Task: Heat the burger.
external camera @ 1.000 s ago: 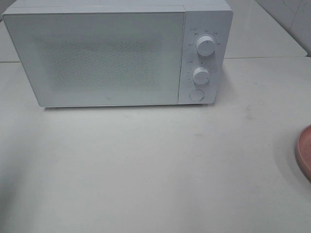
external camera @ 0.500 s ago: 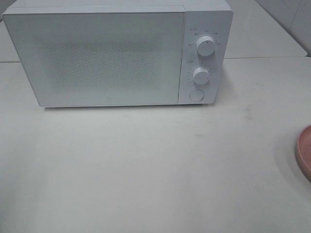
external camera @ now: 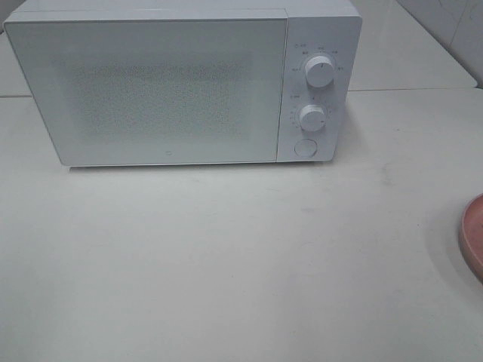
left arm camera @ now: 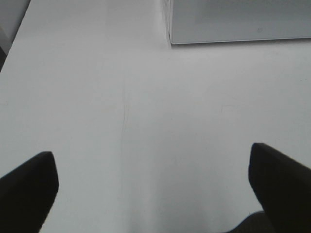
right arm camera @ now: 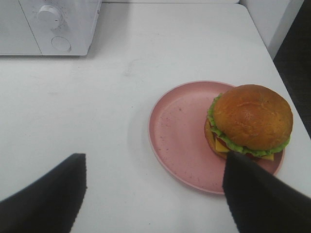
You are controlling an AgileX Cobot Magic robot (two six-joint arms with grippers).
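The burger point(right arm camera: 251, 119), with golden-brown bun, green lettuce and yellow cheese, sits on one side of a round pink plate point(right arm camera: 180, 131) in the right wrist view. My right gripper point(right arm camera: 153, 194) is open and empty, hovering short of the plate. In the exterior high view only the plate's edge point(external camera: 473, 234) shows at the far right; the burger is out of view there. The white microwave point(external camera: 181, 83) stands at the back with its door shut. My left gripper point(left arm camera: 153, 187) is open and empty above bare table, short of the microwave's corner point(left arm camera: 238, 22).
The microwave has two dials point(external camera: 319, 73) and a round button point(external camera: 305, 148) on its right panel, also seen in the right wrist view point(right arm camera: 51, 17). The table edge point(right arm camera: 265, 46) runs close to the right of the plate. A tiled wall point(external camera: 453, 23) stands at the back right.
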